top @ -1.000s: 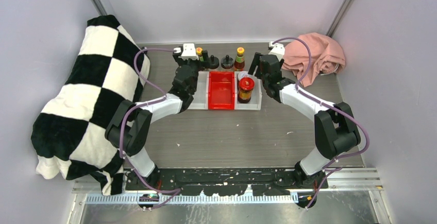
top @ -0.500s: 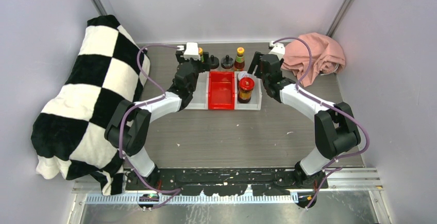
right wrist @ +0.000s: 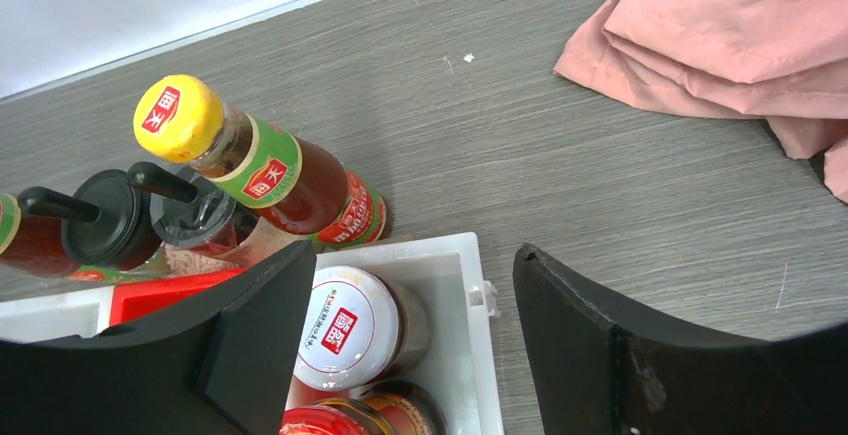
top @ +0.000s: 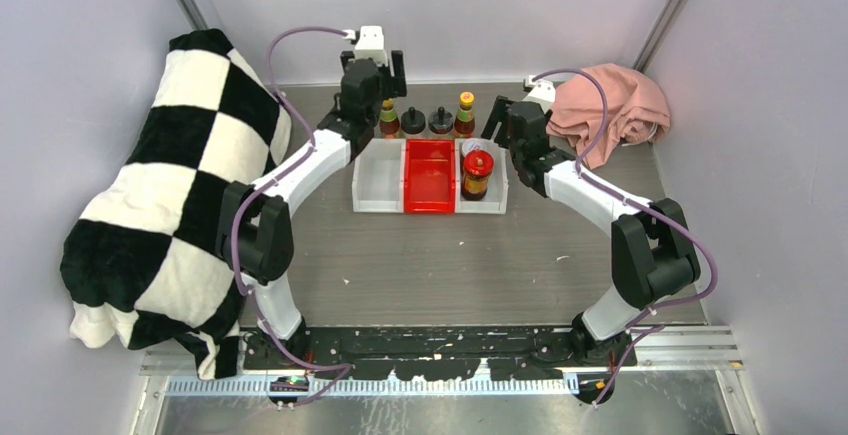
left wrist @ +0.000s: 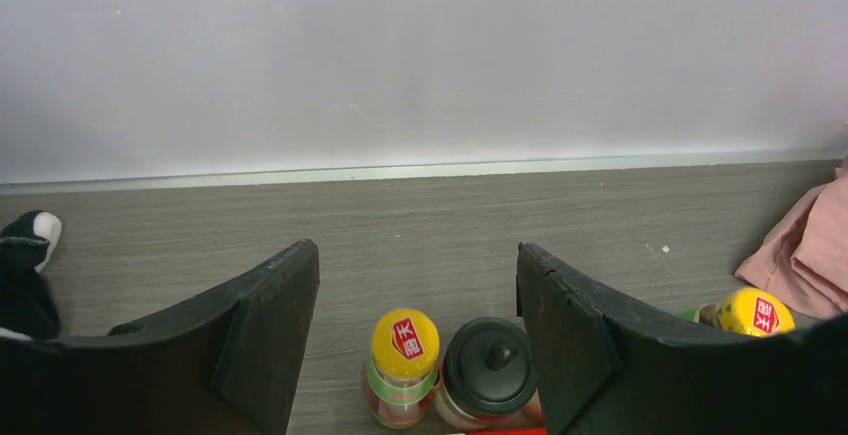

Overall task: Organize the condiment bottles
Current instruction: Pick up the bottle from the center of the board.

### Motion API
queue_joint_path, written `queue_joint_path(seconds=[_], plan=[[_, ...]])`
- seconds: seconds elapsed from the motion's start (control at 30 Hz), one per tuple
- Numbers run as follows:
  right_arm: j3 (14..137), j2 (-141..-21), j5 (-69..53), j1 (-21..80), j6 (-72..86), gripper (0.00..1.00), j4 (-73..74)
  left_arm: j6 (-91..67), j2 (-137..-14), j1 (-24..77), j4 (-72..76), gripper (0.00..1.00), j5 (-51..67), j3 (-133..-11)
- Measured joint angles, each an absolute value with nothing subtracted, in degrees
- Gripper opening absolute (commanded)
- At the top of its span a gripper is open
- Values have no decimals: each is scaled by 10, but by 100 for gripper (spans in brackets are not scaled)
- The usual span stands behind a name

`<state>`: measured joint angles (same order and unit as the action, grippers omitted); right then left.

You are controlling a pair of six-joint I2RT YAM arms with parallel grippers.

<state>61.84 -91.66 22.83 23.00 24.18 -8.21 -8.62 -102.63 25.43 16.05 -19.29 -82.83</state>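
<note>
Left wrist view: sauce bottle [left wrist: 403, 367] stands upright, cap up; left gripper [left wrist: 414, 280], right gripper [right wrist: 412, 270] both spread wide.

Grey wood-grain table [top: 450, 255]. Three bins [top: 378, 190] are set side by side at frame centre. Just behind them, a row is formed by two sauce bottles [top: 389, 118] and two shakers [top: 413, 121]. Pink cloth [top: 610, 105] is heaped at upper right.
</note>
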Motion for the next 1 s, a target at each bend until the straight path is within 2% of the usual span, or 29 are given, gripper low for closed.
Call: queue_joint_path(seconds=[0.2, 0.43, 0.73, 1.0], plan=[[620, -917, 228, 230, 242, 78, -82, -114, -1060, 245, -18, 69, -188, -968], [620, -917, 227, 230, 242, 78, -82, -144, -1105, 242, -189, 71, -178, -1089], [620, -917, 226, 230, 242, 78, -82, -181, -1155, 233, -285, 73, -139, -1103], [620, -917, 226, 230, 242, 78, -82, -197, -1162, 232, -299, 73, -124, -1102]])
